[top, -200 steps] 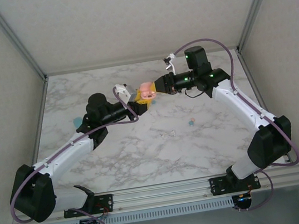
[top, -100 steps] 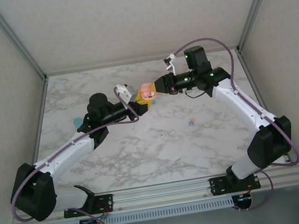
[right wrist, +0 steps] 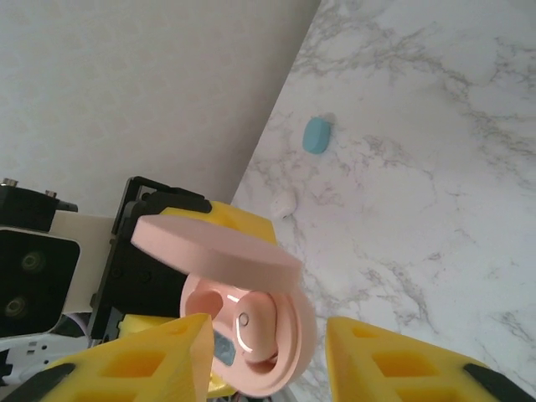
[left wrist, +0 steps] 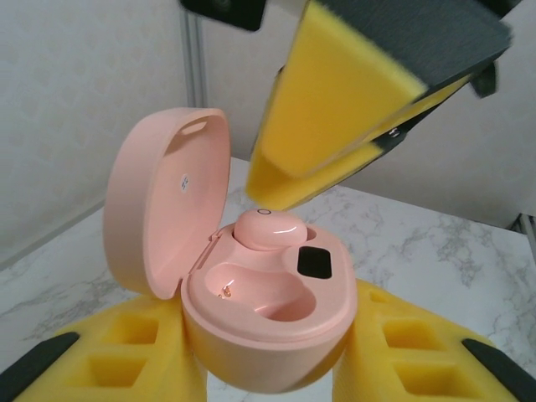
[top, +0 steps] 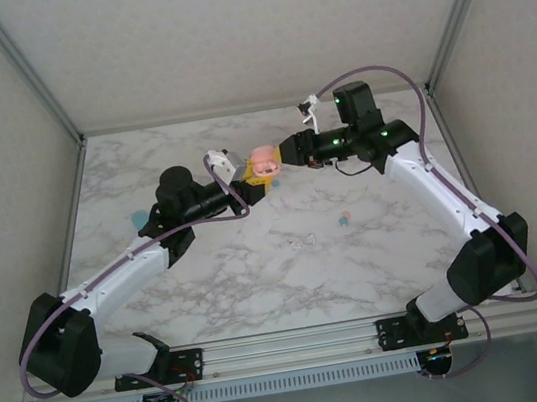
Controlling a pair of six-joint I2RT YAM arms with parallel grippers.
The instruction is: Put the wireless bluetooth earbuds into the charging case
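The left claw [top: 251, 185], with yellow foam pads on black fingers, is gripping a rounded pink plastic charging case [top: 263, 164] from both sides. It is holding the case up above the white marble-patterned desk [top: 262, 293], toward the far middle. In the left wrist view the claw's pads [left wrist: 109, 360] are pressing against the lower shell of the case [left wrist: 276, 331]. The hinged lid is standing open on the left. A small pink plastic earbud [left wrist: 268, 228] is sitting in the far socket of the case, beside a small black rectangular window [left wrist: 314, 264]. The nearer socket is showing a tiny metal contact.

The right claw [top: 280, 156] is reaching in from the right with its jaws parted, grasping nothing. One of its yellow pads is hanging just above the seated earbud. Whether the pad is touching the earbud cannot be told. In the right wrist view the claw [right wrist: 268, 356] is framing the open case [right wrist: 218, 247], with the earbud [right wrist: 251, 327] lying inside it.

On the desk, a small teal oval plastic bud [top: 140, 218] is lying at the left, beyond the left arm. The right wrist view shows this bud [right wrist: 316, 134] with a small white rounded bud [right wrist: 283, 203] near it. Tiny white pieces [top: 302, 241] are lying near the desk's middle. A tiny teal-and-pink pair of buds [top: 344, 217] is lying just to their right. All of these are well apart from the case.
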